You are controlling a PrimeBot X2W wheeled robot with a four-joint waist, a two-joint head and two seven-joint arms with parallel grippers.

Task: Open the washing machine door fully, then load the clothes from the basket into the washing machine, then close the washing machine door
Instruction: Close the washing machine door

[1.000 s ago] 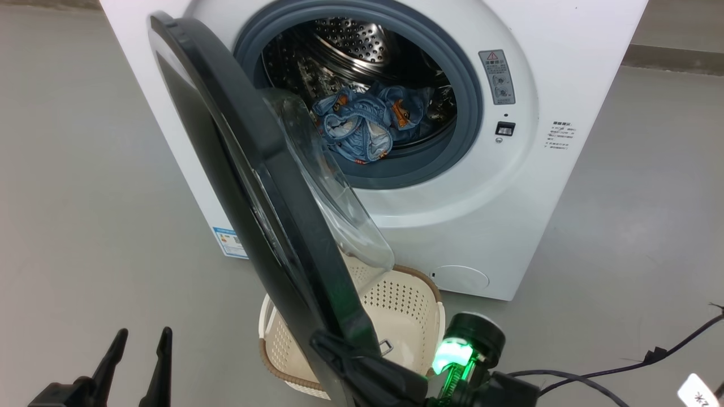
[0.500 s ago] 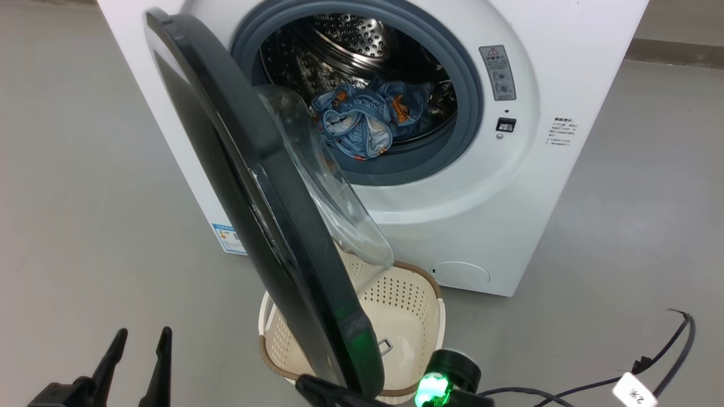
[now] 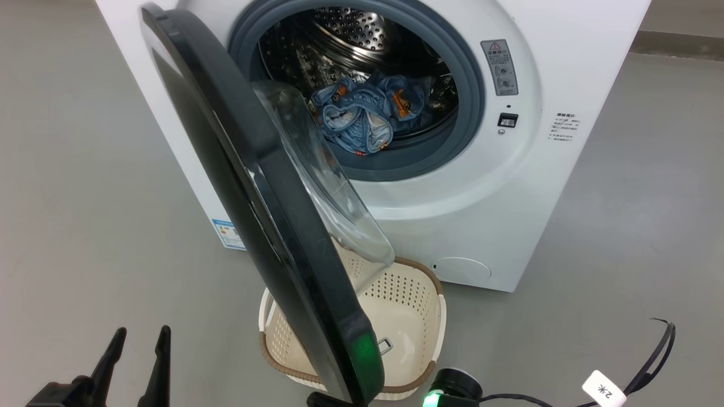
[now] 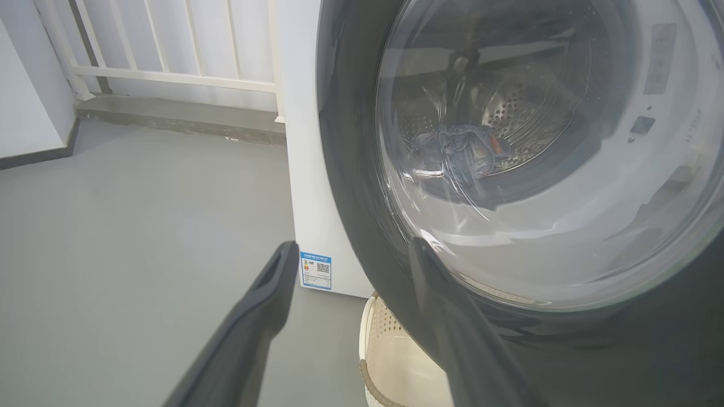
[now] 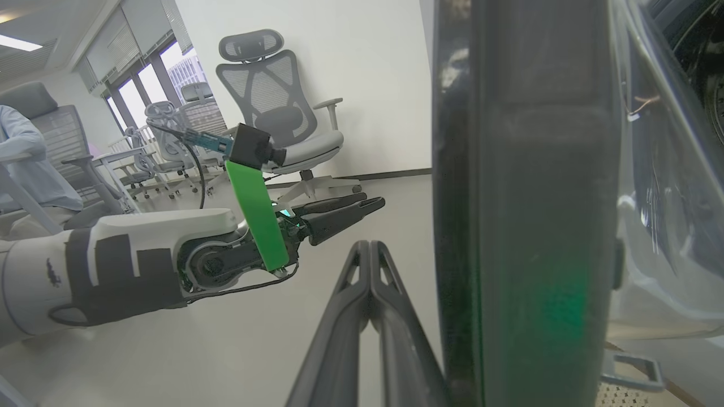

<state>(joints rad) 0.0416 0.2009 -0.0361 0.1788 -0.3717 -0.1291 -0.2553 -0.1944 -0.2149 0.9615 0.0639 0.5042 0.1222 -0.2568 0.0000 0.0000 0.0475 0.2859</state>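
The washing machine door [image 3: 266,226] stands partly open, swung out from the white washing machine [image 3: 509,226]. Blue clothes [image 3: 362,116] lie in its steel drum. The cream basket [image 3: 407,305] sits on the floor beneath the door. The left end effector [image 3: 143,333] hovers spread wide, to the door's left. The right end effector [image 5: 369,244], fingers pressed together, is just beside the door's black edge.

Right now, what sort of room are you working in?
Probably an office or lab rather than a home laundry: office chairs behind, a bare grey floor, and the washer set out on it.
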